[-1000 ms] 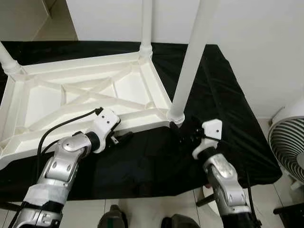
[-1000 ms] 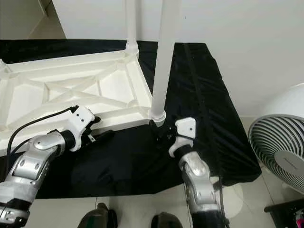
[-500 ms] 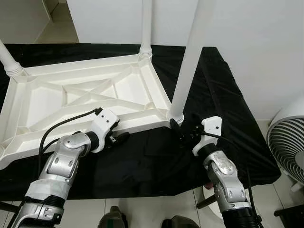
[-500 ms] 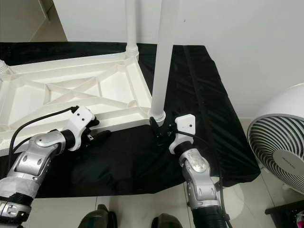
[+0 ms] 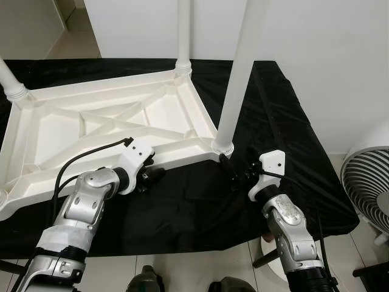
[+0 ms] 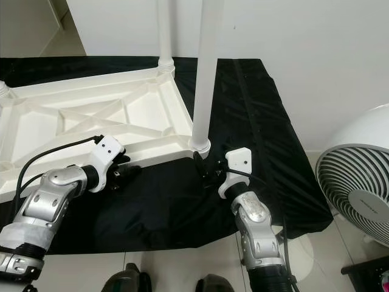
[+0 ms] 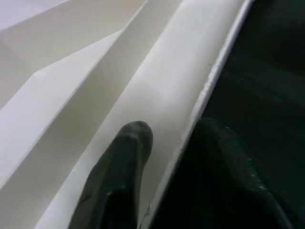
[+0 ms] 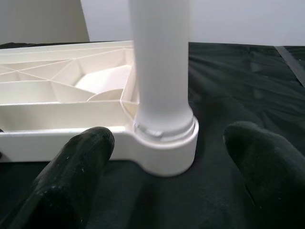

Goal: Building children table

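A white plastic table top (image 5: 91, 121) lies upside down on a black cloth. Legs stand upright in its corners, the nearest being the near right leg (image 5: 234, 85). My left gripper (image 5: 153, 175) is at the near rim of the table top. One finger (image 7: 121, 162) is inside the rim and the other is outside it over the cloth, not yet shut on the rim. My right gripper (image 5: 233, 172) is open, low on the cloth just before the near right leg's base (image 8: 164, 138). Its fingers (image 8: 81, 162) stand apart on either side of the base without touching it.
The black cloth (image 5: 285, 121) hangs over the front and right edges of its support. A white fan (image 5: 368, 182) stands on the floor at the right. A white wall is close behind. The far right leg (image 5: 182, 33) and a far left leg (image 5: 11, 82) also stand up.
My left gripper has barely moved at the near rim. The right gripper has edged a little closer to the leg's base. The view has shifted slightly.
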You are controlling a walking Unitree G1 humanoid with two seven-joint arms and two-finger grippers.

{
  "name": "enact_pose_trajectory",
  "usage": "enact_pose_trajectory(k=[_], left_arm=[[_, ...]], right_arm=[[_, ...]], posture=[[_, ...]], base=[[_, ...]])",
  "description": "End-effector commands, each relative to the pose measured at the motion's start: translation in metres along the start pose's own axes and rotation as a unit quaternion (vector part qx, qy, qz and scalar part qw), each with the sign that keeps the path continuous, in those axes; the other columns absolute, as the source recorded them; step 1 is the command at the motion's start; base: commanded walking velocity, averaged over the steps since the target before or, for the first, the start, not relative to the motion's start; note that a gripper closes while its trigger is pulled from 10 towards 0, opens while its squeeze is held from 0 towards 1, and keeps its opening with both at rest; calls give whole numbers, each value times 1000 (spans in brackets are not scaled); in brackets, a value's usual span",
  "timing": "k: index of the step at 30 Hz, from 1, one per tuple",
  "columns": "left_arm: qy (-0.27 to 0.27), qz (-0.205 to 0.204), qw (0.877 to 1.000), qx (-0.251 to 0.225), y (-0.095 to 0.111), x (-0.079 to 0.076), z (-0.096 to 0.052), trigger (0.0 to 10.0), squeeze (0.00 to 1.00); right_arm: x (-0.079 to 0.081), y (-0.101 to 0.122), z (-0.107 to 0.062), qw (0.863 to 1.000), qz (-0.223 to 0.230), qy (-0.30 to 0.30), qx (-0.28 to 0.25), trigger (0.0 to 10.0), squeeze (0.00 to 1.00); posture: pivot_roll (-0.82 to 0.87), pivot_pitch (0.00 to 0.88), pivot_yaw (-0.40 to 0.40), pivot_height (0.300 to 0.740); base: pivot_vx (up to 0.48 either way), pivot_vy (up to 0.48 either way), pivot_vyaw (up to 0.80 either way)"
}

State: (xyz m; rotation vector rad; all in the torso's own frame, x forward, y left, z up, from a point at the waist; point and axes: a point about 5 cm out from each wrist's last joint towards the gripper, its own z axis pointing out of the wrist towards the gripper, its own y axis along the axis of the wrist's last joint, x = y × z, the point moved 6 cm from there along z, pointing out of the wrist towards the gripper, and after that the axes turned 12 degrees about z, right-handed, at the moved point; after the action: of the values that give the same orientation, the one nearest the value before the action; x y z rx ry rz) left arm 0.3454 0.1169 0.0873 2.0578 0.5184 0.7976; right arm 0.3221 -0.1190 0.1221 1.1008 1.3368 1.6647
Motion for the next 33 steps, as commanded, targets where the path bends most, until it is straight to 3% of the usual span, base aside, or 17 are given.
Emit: enact_pose_trajectory(k=[1, 7, 8, 9, 12, 13, 14, 19, 24, 28, 29, 33], left_arm=[[81, -29, 995, 47, -22, 15, -2, 0, 0], [115, -55, 992, 16, -3, 9, 9, 0, 0], [130, -64, 989, 1, 6, 4, 14, 196, 0], [141, -71, 987, -10, 13, 0, 17, 1569, 0], [146, -74, 986, -15, 17, -2, 18, 1569, 0], [150, -71, 986, -24, 23, -5, 21, 3216, 0], [155, -70, 985, -34, 30, -7, 24, 10000, 0], [177, -74, 979, -62, 49, -8, 31, 10000, 0], [184, -26, 979, -84, 60, -9, 32, 10000, 0], [156, -75, 979, -109, 64, -16, 30, 10000, 0], [153, -82, 977, -119, 67, -17, 28, 10000, 1000], [160, -77, 974, -140, 76, -16, 23, 10000, 1000]], right_arm=[[0, 4, 0, 1000, -3, -3, -7, 10000, 0], [-1, 9, 5, 1000, -1, -11, -16, 10000, 0], [0, 10, 7, 1000, 2, -14, -20, 10000, 0], [0, 12, 9, 1000, 5, -16, -23, 10000, 0], [0, 13, 9, 1000, 6, -17, -24, 10000, 0], [1, 14, 11, 999, 9, -17, -27, 10000, 0], [3, 15, 13, 999, 12, -17, -29, 10000, 0], [7, 19, 21, 999, 17, -13, -33, 10000, 0], [8, 22, 25, 999, 17, -10, -36, 10000, 0], [7, 23, 25, 999, 18, -11, -38, 10000, 0], [7, 23, 25, 999, 18, -12, -38, 10000, 0], [4, 23, 25, 999, 17, -21, -39, 10000, 0]], posture=[[-15, 25, 17, 740], [-21, 35, 7, 740], [-21, 37, 4, 740], [-19, 43, -3, 740], [-19, 43, -3, 740], [-17, 52, -13, 740], [-19, 59, -21, 740], [-25, 75, -35, 740], [-28, 83, -35, 740], [-25, 84, -33, 740], [-24, 86, -31, 740], [-20, 85, -27, 740]], base=[[0, 0, 0], [0, 0, 0], [0, 0, 0], [0, 0, 0], [0, 0, 0], [0, 0, 0], [0, 0, 0], [0, 0, 0], [0, 0, 0], [0, 0, 0], [0, 0, 0], [0, 0, 0]])
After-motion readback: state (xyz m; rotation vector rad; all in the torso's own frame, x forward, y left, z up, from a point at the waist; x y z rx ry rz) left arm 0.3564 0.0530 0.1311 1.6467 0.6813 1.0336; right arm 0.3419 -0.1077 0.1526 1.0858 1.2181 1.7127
